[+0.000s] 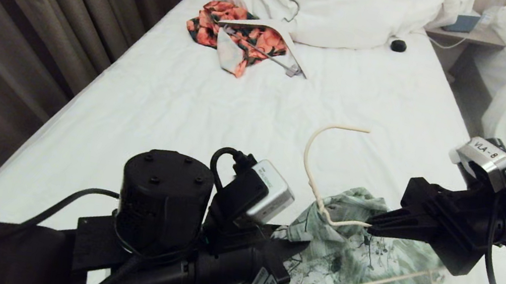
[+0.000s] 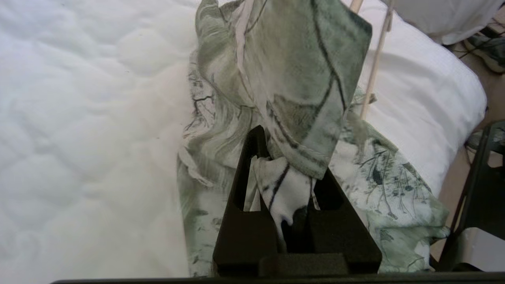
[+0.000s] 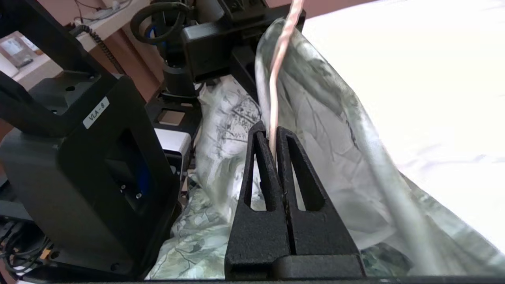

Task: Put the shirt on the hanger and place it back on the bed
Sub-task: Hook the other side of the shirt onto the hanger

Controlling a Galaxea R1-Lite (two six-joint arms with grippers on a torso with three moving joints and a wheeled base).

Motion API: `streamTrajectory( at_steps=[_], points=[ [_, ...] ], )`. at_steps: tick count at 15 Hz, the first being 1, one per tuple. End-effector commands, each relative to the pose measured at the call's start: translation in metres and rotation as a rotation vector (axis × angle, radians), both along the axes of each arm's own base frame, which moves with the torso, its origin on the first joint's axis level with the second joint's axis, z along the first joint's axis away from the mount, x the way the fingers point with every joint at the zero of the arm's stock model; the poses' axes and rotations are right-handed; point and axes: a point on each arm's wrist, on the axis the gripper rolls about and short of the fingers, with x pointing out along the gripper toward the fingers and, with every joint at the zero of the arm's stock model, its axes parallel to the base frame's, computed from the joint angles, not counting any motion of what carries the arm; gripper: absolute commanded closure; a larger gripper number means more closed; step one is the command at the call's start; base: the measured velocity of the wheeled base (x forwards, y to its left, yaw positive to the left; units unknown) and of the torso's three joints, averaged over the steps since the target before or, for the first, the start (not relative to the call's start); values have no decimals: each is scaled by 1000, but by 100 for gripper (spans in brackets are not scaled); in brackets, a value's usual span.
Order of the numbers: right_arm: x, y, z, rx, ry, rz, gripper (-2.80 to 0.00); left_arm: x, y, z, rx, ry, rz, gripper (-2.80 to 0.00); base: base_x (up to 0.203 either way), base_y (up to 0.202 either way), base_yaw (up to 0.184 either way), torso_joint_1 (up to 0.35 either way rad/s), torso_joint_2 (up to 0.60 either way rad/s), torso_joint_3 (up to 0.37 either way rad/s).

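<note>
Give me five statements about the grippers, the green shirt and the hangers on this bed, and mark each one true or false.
1. The right gripper is shut on the hanger. True.
2. The left gripper hangs empty above the sheet. False: it pinches a fold of the shirt.
3. The orange-red garment lies near the pillows. True.
4. The hanger's hook is buried under the shirt. False: it stands clear above the fabric.
5. The shirt lies on the floor. False: it is on the bed.
</note>
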Motion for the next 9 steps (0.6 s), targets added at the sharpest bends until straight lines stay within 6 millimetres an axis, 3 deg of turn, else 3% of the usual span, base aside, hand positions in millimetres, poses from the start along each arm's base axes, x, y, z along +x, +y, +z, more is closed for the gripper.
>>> streamTrajectory(
  at_steps=[1, 9],
  points=[
    [1, 0, -3, 6, 10, 7, 0, 0, 0, -1, -1, -1, 7, 0, 0, 0, 0, 0, 0, 0],
    [1, 1, 4, 12, -46, 0, 0, 2, -1, -2, 3, 2, 9, 0, 0, 0, 0, 0, 0, 0]
  ],
)
